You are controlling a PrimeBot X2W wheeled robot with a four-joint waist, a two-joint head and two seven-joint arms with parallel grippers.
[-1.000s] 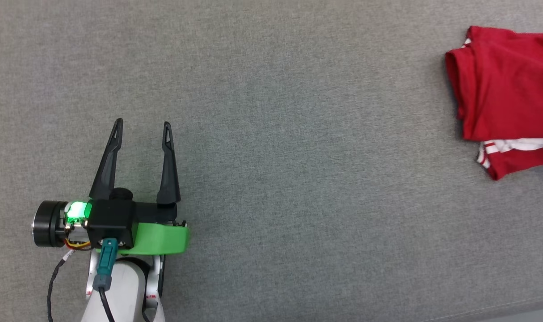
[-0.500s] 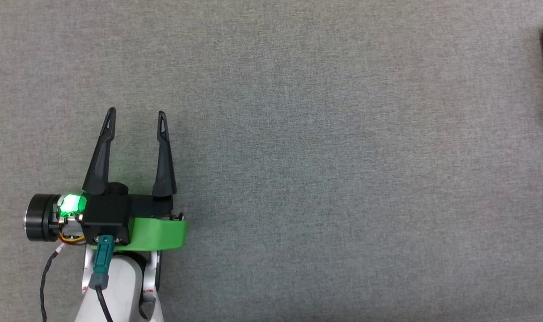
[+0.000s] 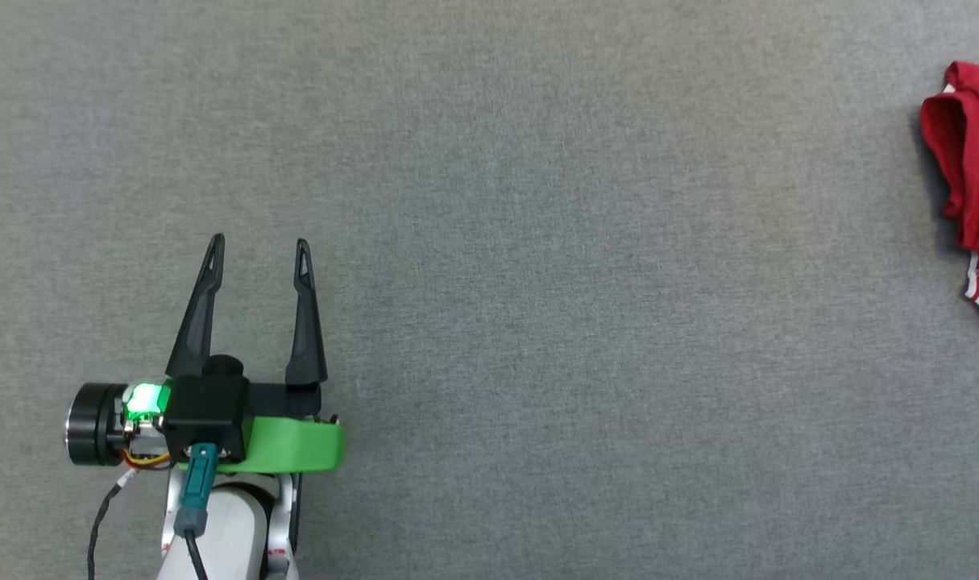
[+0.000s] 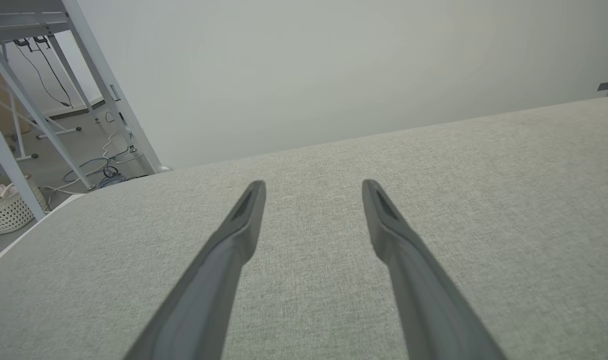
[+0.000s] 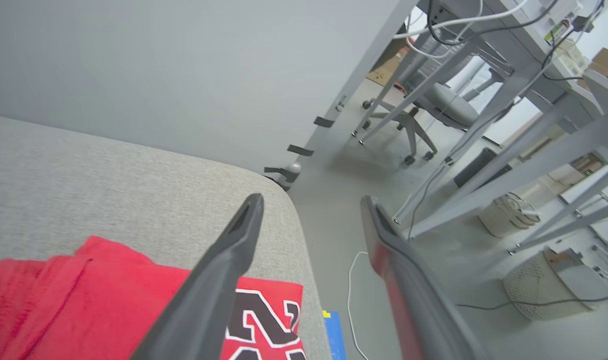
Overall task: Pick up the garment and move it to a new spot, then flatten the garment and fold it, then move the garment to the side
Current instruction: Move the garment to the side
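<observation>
The garment, a red folded jersey with white-striped trim, lies at the far right edge of the head view on the grey fabric surface. In the right wrist view the garment lies near the surface's rounded corner, its dark numerals showing. My right gripper hovers over it, open, with nothing between the fingers. My left gripper stands open at the lower left of the head view, far from the garment. In the left wrist view the left gripper is above bare fabric.
The surface ends just right of the garment at a rounded corner. Beyond it are floor, grey table legs, an office chair, wicker baskets and cables. A white frame and a basket stand past the left end.
In the head view the garment shows farther right than a second ago, after nearly leaving the picture; its left fold looks more bunched. The left gripper stays open in much the same place.
</observation>
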